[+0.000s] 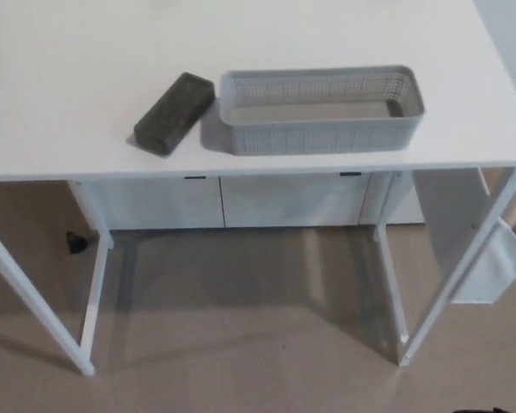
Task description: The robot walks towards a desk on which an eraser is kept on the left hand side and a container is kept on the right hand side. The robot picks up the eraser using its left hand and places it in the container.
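A dark grey block eraser (175, 113) lies at an angle on the white desk (60, 95), left of centre and close to the front edge. Just to its right stands a grey mesh container (320, 109), long and rectangular, with a small dark thing visible inside at its right end. A narrow gap separates the eraser from the container's left end. Neither of my hands shows on or above the desk. A thin dark sliver (486, 410) at the bottom right edge is too small to identify.
White cabinets (224, 200) stand behind the desk, seen under its top. The desk's white legs (93, 305) reach down to beige carpet. A white fabric pocket (494, 262) hangs at the desk's right side. A small black object (73, 242) lies on the floor at the left.
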You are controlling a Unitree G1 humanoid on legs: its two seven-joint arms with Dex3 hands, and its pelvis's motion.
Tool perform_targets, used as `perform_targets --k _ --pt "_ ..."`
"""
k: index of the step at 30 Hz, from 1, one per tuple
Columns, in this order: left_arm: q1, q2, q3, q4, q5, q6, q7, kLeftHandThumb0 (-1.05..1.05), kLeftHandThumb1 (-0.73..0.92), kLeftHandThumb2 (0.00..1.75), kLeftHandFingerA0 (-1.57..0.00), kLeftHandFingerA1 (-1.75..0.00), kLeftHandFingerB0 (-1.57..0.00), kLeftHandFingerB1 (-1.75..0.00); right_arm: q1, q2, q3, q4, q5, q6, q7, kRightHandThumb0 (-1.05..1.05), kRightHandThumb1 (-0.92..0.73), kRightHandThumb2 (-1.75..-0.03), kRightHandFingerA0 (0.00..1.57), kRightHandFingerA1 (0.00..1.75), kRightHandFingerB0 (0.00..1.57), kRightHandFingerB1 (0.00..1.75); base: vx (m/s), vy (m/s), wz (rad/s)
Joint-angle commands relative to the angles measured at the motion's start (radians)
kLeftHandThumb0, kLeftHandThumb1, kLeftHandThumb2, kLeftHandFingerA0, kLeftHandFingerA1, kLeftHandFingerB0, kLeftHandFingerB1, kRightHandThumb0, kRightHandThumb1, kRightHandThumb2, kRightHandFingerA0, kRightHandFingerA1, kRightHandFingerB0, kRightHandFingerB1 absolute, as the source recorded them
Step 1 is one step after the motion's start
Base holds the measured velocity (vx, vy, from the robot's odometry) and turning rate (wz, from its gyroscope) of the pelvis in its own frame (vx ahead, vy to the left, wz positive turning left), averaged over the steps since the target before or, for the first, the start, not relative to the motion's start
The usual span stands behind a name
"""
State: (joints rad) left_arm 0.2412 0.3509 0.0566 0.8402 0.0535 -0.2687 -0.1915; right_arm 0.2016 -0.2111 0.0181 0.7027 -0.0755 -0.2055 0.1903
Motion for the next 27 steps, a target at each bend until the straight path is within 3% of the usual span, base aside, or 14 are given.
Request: perform_targets --k 1,16,27 --pt "-0.001 0.014 -0.007 0.010 0.020 -0.031 0.013 -0.39 0.61 0.58 -0.49 -0.45 -0.45 -0.37 0.017 -0.004 -0.006 0.020 0.001 -0.034 -0.010 -0.35 -0.61 -0.58 0.51 0.58 0.35 0.45 0.06 0.013 0.07" --pt "-0.003 0.039 -0.007 -0.020 0.026 -0.020 0.005 -0.40 0.61 0.58 -0.48 -0.47 -0.46 -0.37 0.026 0.011 -0.006 0.029 0.002 -0.047 -0.009 -0.38 -0.61 -0.58 0.52 0.59 0.35 0.46 0.09 -0.155 0.01" --pt "-0.002 0.047 -0.002 -0.027 0.016 -0.016 -0.012 -0.40 0.62 0.58 -0.49 -0.48 -0.46 -0.37 0.012 0.007 0.008 0.060 -0.014 -0.067 -0.022 -0.38 -0.60 -0.58 0.54 0.60 0.36 0.46 0.30 0.100 -0.11"
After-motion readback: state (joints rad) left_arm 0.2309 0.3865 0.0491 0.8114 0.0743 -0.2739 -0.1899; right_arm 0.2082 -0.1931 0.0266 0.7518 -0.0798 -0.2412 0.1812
